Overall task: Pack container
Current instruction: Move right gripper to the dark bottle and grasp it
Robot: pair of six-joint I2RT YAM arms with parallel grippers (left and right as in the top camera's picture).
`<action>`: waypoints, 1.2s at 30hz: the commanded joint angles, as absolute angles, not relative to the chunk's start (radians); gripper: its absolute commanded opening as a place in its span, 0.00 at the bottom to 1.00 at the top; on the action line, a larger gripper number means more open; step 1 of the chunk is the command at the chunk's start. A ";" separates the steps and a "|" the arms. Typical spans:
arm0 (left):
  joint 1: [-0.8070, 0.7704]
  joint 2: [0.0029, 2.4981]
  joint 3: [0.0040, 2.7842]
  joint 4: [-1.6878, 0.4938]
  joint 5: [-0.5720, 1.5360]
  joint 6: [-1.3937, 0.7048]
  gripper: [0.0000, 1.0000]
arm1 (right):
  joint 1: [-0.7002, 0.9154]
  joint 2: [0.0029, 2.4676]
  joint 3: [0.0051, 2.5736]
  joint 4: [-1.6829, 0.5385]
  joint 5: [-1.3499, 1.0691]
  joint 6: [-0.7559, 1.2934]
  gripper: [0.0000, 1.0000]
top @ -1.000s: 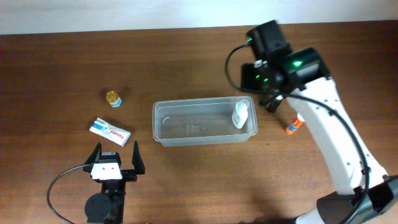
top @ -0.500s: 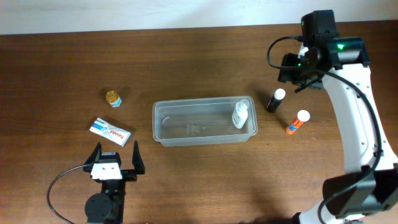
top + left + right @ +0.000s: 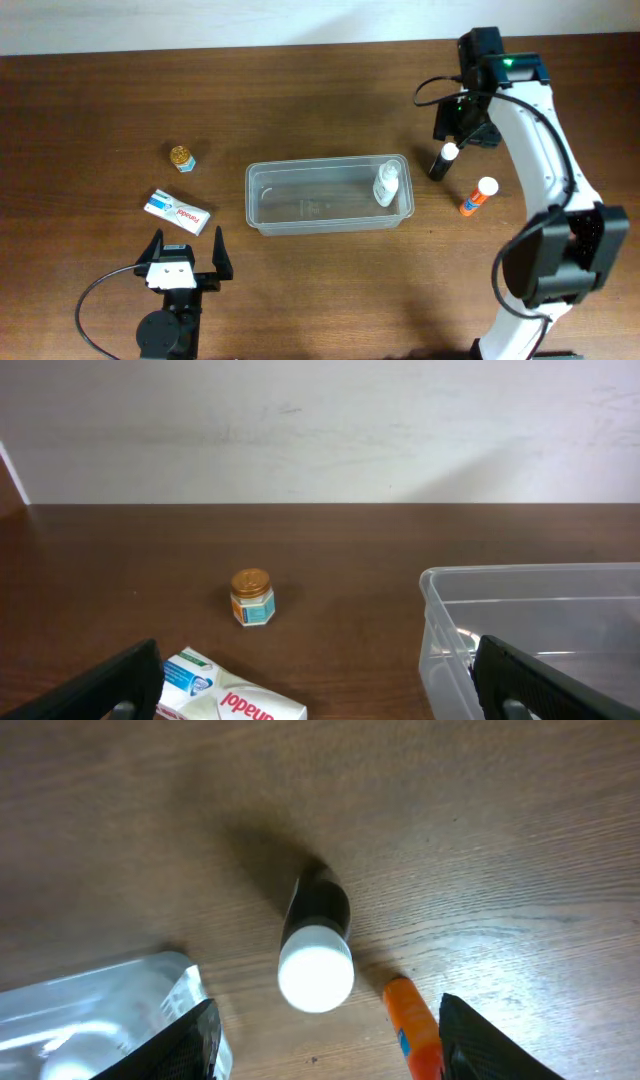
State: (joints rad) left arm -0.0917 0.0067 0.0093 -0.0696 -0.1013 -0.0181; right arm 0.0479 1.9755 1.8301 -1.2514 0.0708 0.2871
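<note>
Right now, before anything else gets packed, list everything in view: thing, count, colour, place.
container: 1, clear, table centre
bottle: 1, white, inside container, right end
jar: 1, gold lid, left of container
Panadol box: 1, white-blue, left of container, nearer robot
tube: 1, black, white cap, upright, right of container
glue stick: 1, orange, white cap, right of tube
table: 1, brown wood
left gripper: 1, black, open, near edge
right gripper: 1, black, open, above tube

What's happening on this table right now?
A two-armed robot is packing small items into a clear plastic container, which holds one small white bottle. The right gripper hovers open above a black, white-capped bottle standing beside an orange glue stick. The left gripper rests open near a Panadol box and a small jar, touching nothing.
</note>
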 commanded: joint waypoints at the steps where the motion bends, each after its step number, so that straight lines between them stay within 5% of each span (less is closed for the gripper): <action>1: -0.087 0.007 0.009 -0.076 -0.101 0.001 0.99 | 0.043 2.021 1.842 -1.251 0.087 0.288 0.62; 16: -0.087 0.007 0.009 -0.076 -0.101 0.001 0.99 | 0.043 2.083 1.842 -1.272 0.083 0.288 0.48; 29: -0.087 0.007 0.009 -0.076 -0.101 0.001 0.99 | 0.043 2.084 1.779 -1.225 0.083 0.289 0.47; 36: -0.087 0.007 0.009 -0.076 -0.101 0.001 0.99 | 0.043 2.084 1.771 -1.215 0.083 0.288 0.34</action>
State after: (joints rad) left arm -0.0917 0.0067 0.0093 -0.0696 -0.1013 -0.0181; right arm 0.0483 2.0792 1.7790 -1.2186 0.0704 0.2874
